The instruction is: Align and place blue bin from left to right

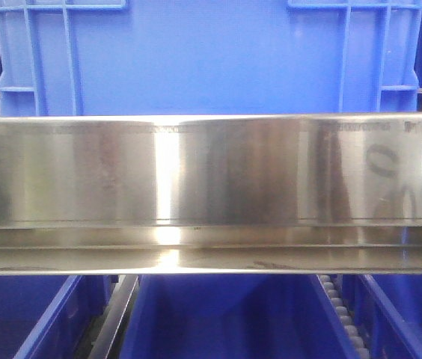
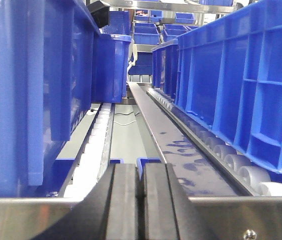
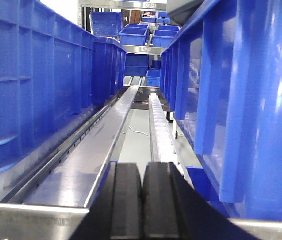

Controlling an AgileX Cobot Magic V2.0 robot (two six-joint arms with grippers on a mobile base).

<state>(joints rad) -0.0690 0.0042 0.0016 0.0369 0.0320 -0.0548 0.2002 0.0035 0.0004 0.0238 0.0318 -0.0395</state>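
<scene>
Blue bin (image 1: 196, 67) sits behind a shiny bar (image 1: 196, 172). Left hand (image 2: 142, 175) and right hand (image 3: 142, 172), shut tight and empty, wait at its sides, likely to push it straight.

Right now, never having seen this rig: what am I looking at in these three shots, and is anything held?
It is a two-armed robot on a mobile base, facing a shelf rack. The front camera looks straight at a large blue bin sitting behind a shiny steel rail. Other bins show on the level below. The other two pictures come from a camera on each wrist, looking down the gaps between rows of bins that sit on roller tracks. At the bottom of each is that arm's pincer: the left gripper and the right gripper. Both have their black fingers pressed together with nothing between, so nothing is held.
</scene>
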